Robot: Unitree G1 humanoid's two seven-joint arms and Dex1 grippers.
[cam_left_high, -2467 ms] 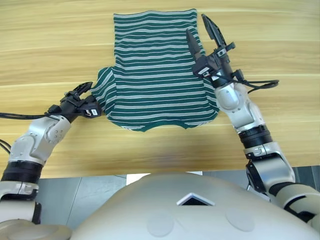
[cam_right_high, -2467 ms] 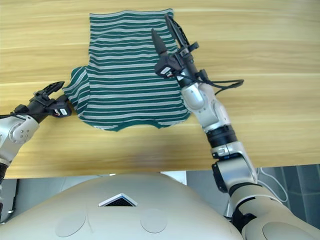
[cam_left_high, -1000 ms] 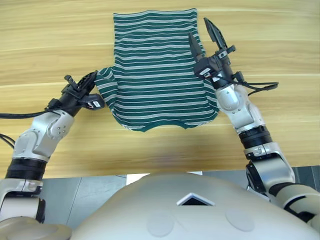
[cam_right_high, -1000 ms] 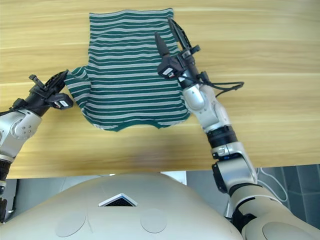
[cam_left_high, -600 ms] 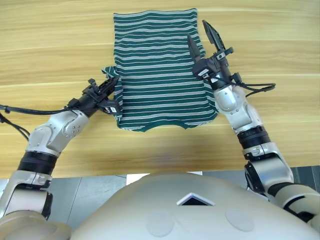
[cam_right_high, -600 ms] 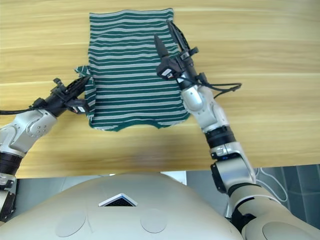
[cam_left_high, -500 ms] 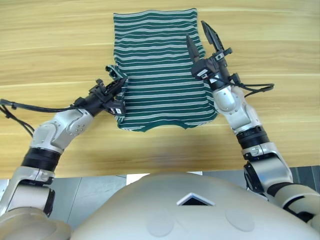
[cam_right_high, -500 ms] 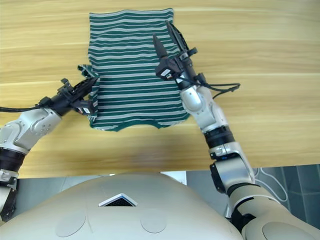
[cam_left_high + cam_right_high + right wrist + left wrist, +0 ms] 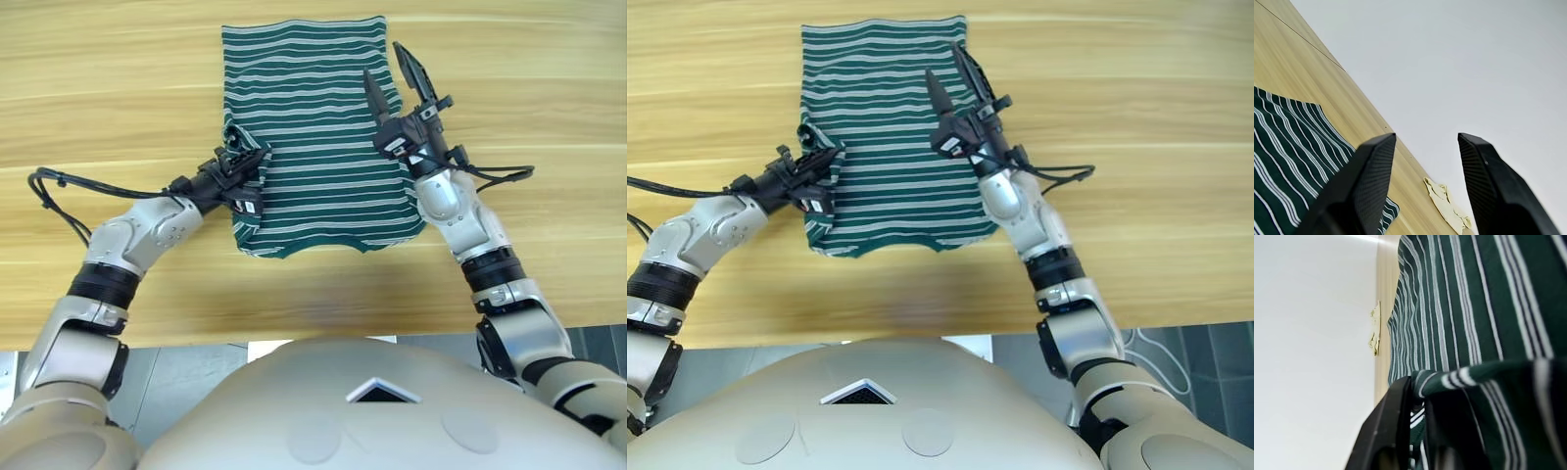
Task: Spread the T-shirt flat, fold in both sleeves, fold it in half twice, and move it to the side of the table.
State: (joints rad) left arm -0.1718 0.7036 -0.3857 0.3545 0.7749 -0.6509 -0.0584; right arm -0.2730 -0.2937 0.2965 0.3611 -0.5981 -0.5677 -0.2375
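Observation:
A green T-shirt [image 9: 313, 108] with white stripes lies flat on the wooden table [image 9: 118, 78], collar end toward me. My left gripper [image 9: 242, 159] is shut on the shirt's left sleeve [image 9: 235, 135], held bunched just over the left edge of the body. In the left wrist view, striped cloth [image 9: 1484, 333] is pinched between the fingers [image 9: 1396, 426]. My right gripper [image 9: 382, 61] stands open, raised over the shirt's right side with nothing in it; its fingers [image 9: 1366, 186] are spread wide. The right sleeve sticks out to the right, under my right arm.
Bare wood stretches to the left, right and front of the shirt. A black cable [image 9: 59, 186] loops beside my left arm, and another cable [image 9: 500, 174] trails from my right forearm. The table's front edge [image 9: 196, 343] runs close to me.
My left gripper has carried the left sleeve to the right, from out on the table onto the shirt's left edge. The right gripper has stayed open and nearly still.

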